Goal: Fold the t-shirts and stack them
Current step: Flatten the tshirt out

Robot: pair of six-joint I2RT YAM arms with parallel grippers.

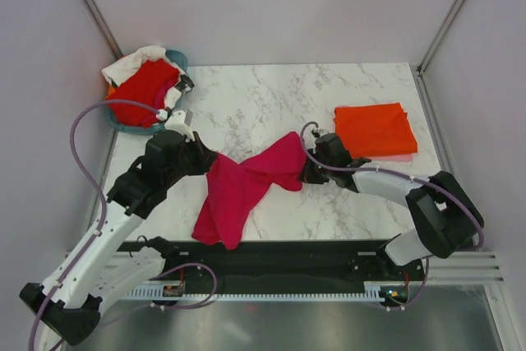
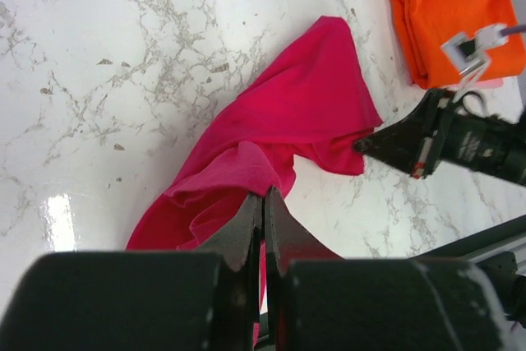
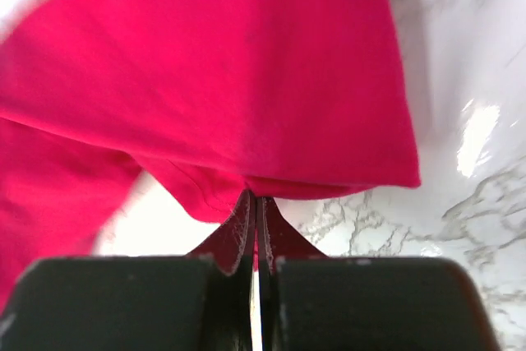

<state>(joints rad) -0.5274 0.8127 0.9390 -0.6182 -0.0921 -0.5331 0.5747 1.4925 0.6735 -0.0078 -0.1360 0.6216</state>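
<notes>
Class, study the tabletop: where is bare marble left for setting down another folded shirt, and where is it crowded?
Widest bare marble: the back middle, between the teal basket and the folded orange t-shirt. A smaller patch: front, between the magenta t-shirt and the right arm. Crowded: the centre, where left gripper and right gripper pinch that shirt.

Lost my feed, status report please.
Left gripper shut on magenta t-shirt. Right gripper shut on it too. Orange t-shirt folded, clear of them.

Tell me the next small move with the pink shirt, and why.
The left hand and right hand each pinch an edge of the magenta t-shirt, which lies bunched and twisted between them, so probably draw them apart to stretch it flat.
</notes>
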